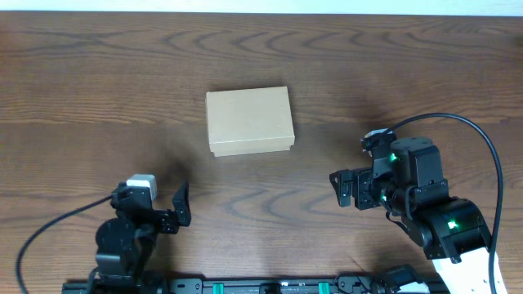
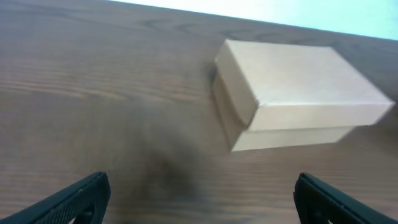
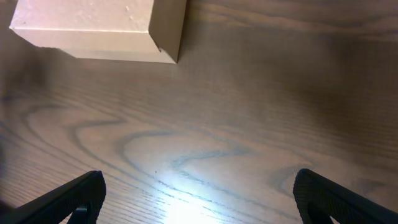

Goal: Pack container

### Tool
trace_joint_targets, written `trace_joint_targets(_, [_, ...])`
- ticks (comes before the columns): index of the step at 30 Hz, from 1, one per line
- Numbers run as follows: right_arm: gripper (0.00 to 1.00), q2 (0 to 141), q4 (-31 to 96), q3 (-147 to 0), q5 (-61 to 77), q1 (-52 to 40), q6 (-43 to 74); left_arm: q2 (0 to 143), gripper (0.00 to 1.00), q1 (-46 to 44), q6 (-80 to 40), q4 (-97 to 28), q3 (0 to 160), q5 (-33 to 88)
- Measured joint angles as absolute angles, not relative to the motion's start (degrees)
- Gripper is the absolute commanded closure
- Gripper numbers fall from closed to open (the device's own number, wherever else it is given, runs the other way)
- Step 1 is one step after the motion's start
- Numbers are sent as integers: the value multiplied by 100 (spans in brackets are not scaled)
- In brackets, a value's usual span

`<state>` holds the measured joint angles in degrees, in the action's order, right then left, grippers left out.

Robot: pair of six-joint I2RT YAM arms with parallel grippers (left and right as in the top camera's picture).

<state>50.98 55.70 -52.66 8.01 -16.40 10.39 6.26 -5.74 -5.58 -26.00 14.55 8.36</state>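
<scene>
The container (image 1: 249,121) is a plain tan cardboard box with its flap lid down, lying on the wooden table (image 1: 98,82) just above the middle. It fills the upper right of the left wrist view (image 2: 298,93) and the top left corner of the right wrist view (image 3: 93,28). My left gripper (image 1: 160,196) hovers near the front edge, below and left of the box, open with only bare wood between its fingers (image 2: 74,198). To the lower right of the box, my right gripper (image 1: 354,168) also stands open and holds nothing (image 3: 199,199).
Black cables (image 1: 482,147) loop from both arms near the front edge. A dark rail (image 1: 261,286) runs along the table's front. A pale wall strip (image 1: 261,5) borders the far edge.
</scene>
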Motion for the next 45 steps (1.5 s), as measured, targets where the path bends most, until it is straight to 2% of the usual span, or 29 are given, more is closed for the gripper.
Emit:
trace_joint_targets(5, [1, 5098, 5570, -5264, 803, -1640, 1052, 110, 5, -502, -541, -2224, 770, 851])
trace_joint_targets(34, [1, 5092, 5690, -5260, 760, -1651, 1013, 69, 5, -491, -462, -2067, 751, 858])
trace_joint_targets(39, [1, 4495, 4786, -4762, 515, -1925, 659, 69, 5, -491, -462, -2056, 749, 858])
trace_joint_targets(45, [1, 2834, 3354, -2971, 419, -2005, 340, 69, 5, -489, -462, -2056, 746, 858])
